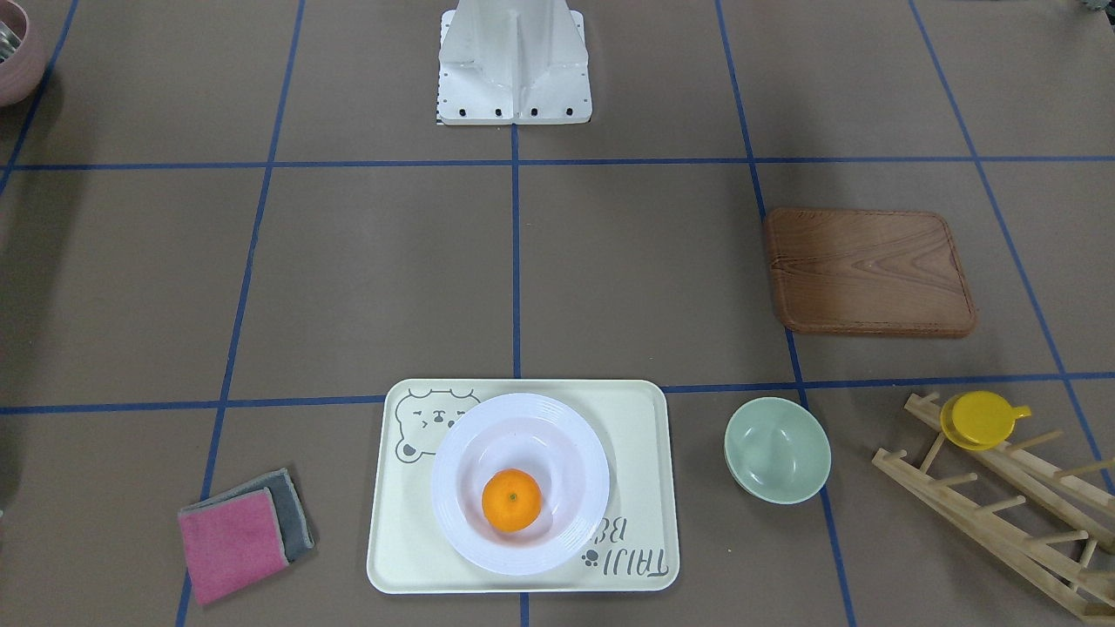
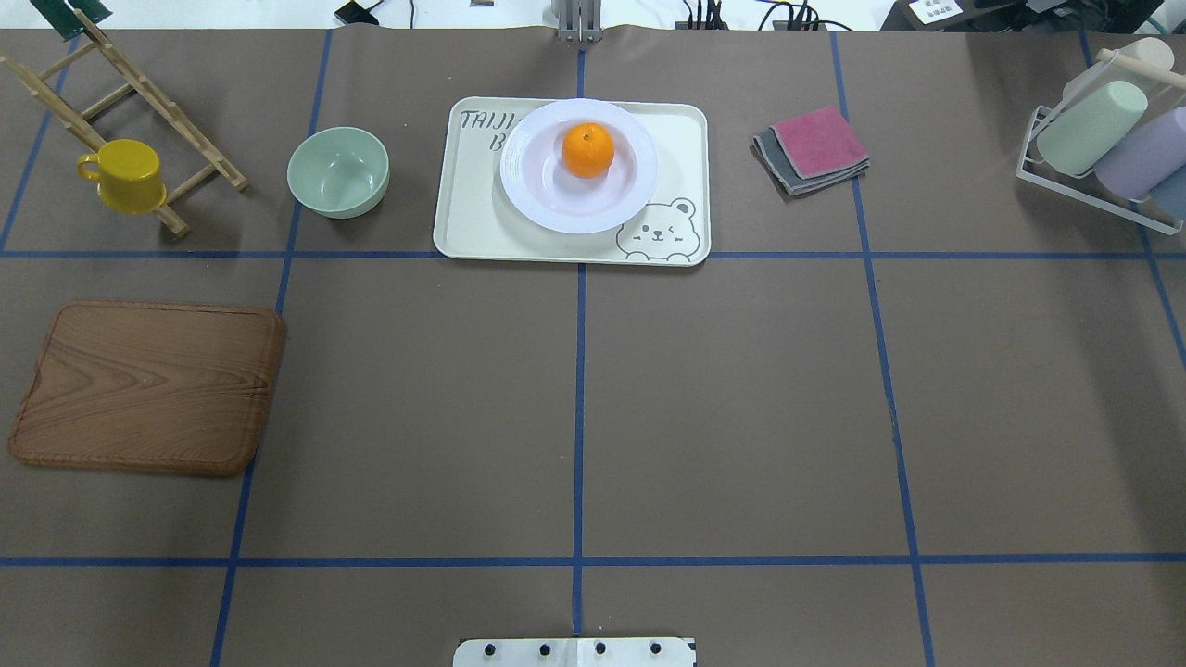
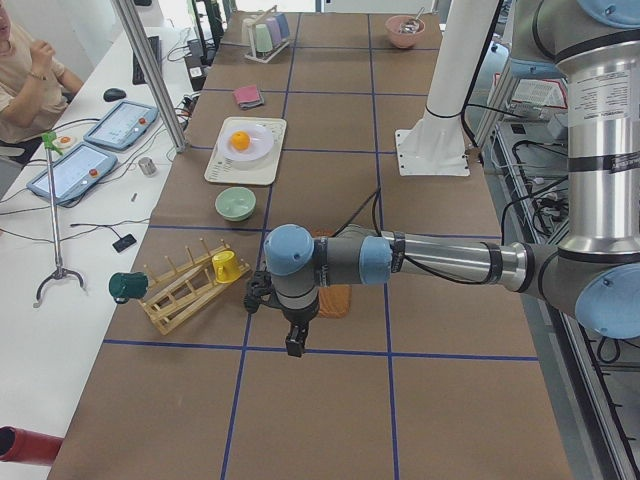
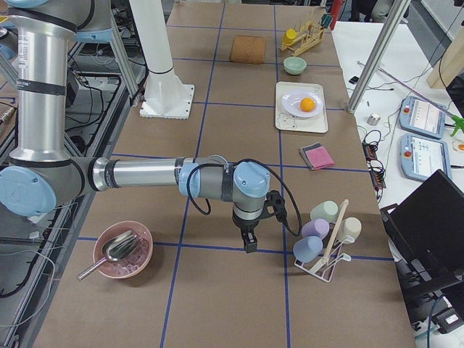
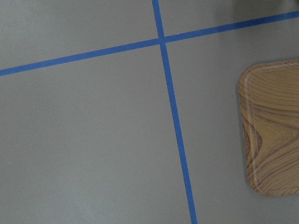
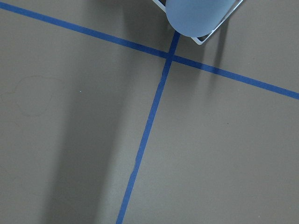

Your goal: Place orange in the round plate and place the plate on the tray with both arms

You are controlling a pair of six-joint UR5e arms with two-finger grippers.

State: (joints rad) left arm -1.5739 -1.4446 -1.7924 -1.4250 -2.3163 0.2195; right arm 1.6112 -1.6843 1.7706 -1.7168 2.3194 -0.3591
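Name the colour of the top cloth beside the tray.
The top cloth is pink, over a grey cloth; clearest in the overhead exterior view.

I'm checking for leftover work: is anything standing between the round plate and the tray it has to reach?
Nothing visible does. The round plate already sits on the tray, with the orange inside it. The left claw and the right claw hang far off toward the table's ends.
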